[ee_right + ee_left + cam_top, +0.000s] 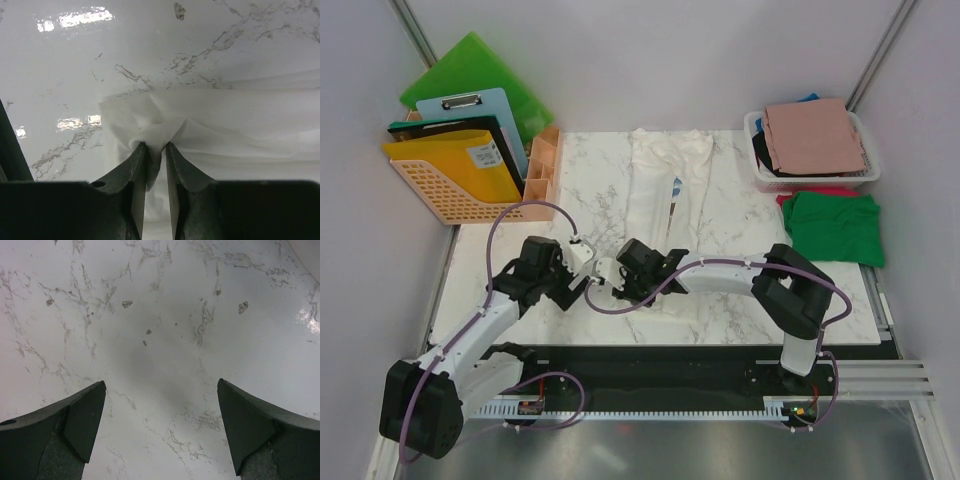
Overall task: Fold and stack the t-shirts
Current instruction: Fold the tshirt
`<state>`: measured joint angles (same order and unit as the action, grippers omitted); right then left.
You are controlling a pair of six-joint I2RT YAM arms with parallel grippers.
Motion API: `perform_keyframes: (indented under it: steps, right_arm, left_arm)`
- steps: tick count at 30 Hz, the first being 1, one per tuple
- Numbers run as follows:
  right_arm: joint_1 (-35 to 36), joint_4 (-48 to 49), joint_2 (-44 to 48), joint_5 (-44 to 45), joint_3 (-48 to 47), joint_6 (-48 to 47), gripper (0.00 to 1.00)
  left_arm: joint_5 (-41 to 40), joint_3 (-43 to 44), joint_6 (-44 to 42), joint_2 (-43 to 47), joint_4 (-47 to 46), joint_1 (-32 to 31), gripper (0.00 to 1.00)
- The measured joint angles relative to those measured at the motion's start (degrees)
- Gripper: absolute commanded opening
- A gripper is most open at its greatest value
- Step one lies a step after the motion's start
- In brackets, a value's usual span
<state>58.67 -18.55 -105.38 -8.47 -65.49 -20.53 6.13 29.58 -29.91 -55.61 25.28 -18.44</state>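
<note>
A cream-white t-shirt (660, 185) lies lengthwise as a narrow strip in the middle of the marble table (570, 190). My right gripper (632, 264) sits at its near end. In the right wrist view this gripper (156, 145) is shut on a bunched corner of the white cloth (240, 120). My left gripper (592, 268) hovers just left of it, open over bare marble (150, 315), with nothing between its fingers (80, 415). A green t-shirt (835, 228) lies folded at the right on a red one (820, 190). A dusty-pink t-shirt (813, 135) tops the white basket (756, 172).
An orange file basket (440, 195) with folders, a clipboard and green boards (470, 65) stands at the back left. A small pink organiser (542, 165) is beside it. Black and blue cloth peeks from under the pink t-shirt. The two grippers are close together.
</note>
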Motion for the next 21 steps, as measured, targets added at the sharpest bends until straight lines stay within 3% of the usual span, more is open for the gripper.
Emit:
perform_keyframes:
  steps: [3,10,16,21]
  right_arm:
    - [0.00,1.07,-0.02,-1.07,0.20,0.74,0.33]
    - [0.00,0.59,0.37,-2.21,0.57,0.15,0.70]
    - [0.00,-1.97,9.01,-2.67,1.18,-0.66,0.83]
    - [0.00,-2.62,18.23,-1.68,-0.94,-0.81,0.85]
  left_arm:
    - [-0.68,-0.94,-0.02,1.40,0.04,0.00,1.00]
    - [-1.31,-1.20,0.00,1.51,-0.11,0.11,1.00]
    - [-1.05,-1.49,0.00,1.11,-0.31,0.11,1.00]
    - [-0.98,-2.43,0.02,0.74,-0.48,0.37,1.00]
